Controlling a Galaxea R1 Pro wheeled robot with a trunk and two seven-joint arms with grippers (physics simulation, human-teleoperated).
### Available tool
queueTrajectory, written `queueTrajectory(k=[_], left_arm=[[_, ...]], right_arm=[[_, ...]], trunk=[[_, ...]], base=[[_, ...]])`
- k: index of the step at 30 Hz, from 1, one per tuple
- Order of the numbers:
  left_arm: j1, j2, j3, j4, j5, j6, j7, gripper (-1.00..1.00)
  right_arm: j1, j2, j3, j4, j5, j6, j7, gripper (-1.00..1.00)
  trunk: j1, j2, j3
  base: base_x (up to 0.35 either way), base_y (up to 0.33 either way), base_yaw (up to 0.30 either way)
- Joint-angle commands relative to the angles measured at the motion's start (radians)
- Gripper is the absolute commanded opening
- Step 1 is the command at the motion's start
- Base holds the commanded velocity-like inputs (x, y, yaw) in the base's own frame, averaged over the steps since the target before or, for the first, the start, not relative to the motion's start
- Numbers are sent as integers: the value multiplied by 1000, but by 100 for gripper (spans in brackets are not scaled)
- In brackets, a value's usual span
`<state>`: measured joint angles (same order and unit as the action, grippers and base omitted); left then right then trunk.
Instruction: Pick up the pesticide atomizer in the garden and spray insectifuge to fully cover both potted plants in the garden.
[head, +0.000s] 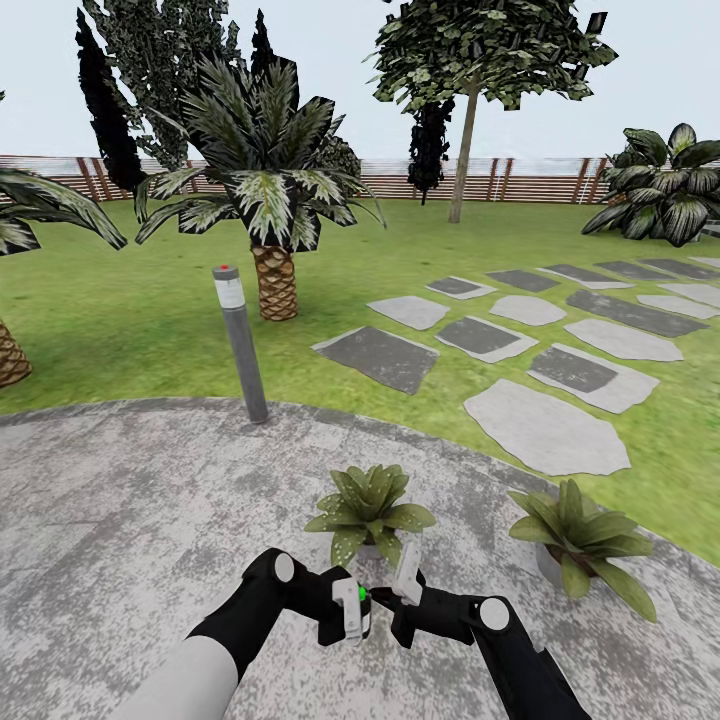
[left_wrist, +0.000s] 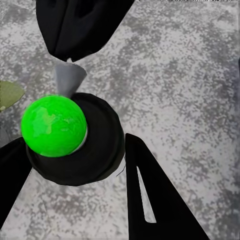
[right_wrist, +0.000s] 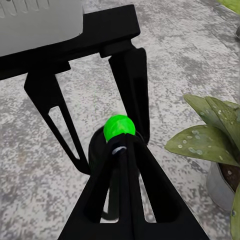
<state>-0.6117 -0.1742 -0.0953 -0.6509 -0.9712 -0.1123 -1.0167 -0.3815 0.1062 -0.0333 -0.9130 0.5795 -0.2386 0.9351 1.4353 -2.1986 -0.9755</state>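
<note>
atomizer (head: 362, 604) between hands, bollard (head: 241, 343) beyond plants (head: 368, 510)

No legible text, labels or numbers.

You will find no readable lettering, brand, number or sign on any surface: the pesticide atomizer (head: 362, 606), at 6 o'clock in the head view, presents no lettering you can read, only a plain green tip.

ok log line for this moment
left pincer: holds atomizer | right pincer: at its tip | plants: just ahead
</note>
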Motion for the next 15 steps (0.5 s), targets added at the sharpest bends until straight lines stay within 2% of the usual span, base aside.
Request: queueTrajectory(k=[1,13,15], left_arm=[[0,0,1,-1,-9,-17,-1,-100],[1,0,2,0,-7,-26,-3,-100],[1,0,2,0,4,-28,-4,-100]], right_arm=[[0,1,-4,-1,8,-5,4,-100],[0,1,-4,-1,8,-5,4,-100],[0,1,-4,-1,8,-5,4,-100]], trunk=[[0,0,-1],[0,0,-1],[0,0,-1]], base=[[0,0,0],[0,0,0],[0,0,0]])
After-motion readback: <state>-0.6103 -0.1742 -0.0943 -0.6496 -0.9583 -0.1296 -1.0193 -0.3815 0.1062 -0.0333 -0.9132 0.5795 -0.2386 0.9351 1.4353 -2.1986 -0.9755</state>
